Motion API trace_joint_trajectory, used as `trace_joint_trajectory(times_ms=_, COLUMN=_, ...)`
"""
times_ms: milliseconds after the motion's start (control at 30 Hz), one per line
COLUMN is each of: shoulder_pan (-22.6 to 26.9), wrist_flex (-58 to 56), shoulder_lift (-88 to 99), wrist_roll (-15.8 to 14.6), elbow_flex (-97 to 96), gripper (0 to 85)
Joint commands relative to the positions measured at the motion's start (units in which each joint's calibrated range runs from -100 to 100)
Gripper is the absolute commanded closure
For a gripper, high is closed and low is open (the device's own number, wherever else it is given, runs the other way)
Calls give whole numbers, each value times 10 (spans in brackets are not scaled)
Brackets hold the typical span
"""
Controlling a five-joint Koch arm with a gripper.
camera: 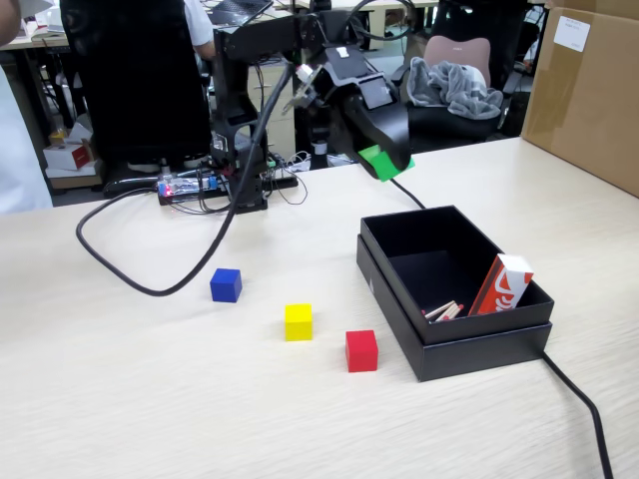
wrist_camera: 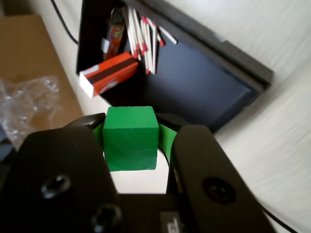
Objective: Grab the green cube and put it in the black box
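Wrist view: the tool (wrist_camera: 130, 138) pinches the green cube (wrist_camera: 130, 141), bright, plain, sharp-edged, above the matte black box (wrist_camera: 204, 82).

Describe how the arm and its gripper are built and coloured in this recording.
The arm is matte black plastic with rounded, blocky links. The gripper has black jaws lined with bright green pads. A thick black cable loops across the table from the base, where thinner wires and a lit red board sit. No readable markings show.

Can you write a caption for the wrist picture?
Gripper holding the green cube above the table, near the black box.
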State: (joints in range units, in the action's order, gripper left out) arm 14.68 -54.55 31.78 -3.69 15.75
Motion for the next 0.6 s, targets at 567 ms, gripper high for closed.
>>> trace_joint_trajectory(times_ms=567, shoulder_pan=11, wrist_flex=7, shoulder_lift=-398, wrist_roll=5, elbow_flex=98, gripper=845)
